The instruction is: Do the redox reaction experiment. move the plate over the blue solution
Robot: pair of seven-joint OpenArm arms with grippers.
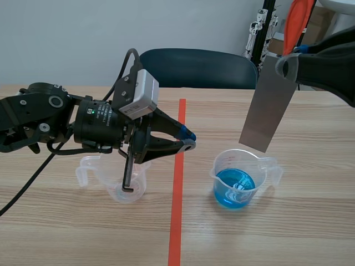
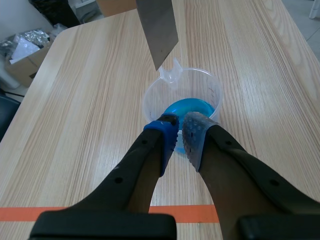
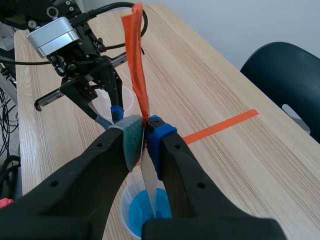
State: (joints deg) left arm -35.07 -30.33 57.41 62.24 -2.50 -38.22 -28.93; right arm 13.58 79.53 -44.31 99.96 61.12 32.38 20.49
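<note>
A thin grey metal plate (image 1: 269, 105) with an orange tag on top hangs tilted from my right gripper (image 1: 288, 64), which is shut on its upper end. Its lower corner sits just above the far rim of a clear beaker (image 1: 244, 180) holding blue solution (image 1: 234, 187). In the right wrist view the plate's edge (image 3: 149, 185) runs down from between the pads of the right gripper (image 3: 145, 132) toward the blue solution (image 3: 145, 212). My left gripper (image 1: 189, 142) is shut on nothing, left of the beaker. From the left wrist, the left gripper (image 2: 180, 132) points at the beaker (image 2: 182, 95) and the plate (image 2: 157, 30).
An empty clear beaker (image 1: 119, 180) stands under the left arm, left of the orange tape line (image 1: 177, 183). A dark chair (image 1: 199, 66) stands behind the table's far edge. Equipment stands at the back right.
</note>
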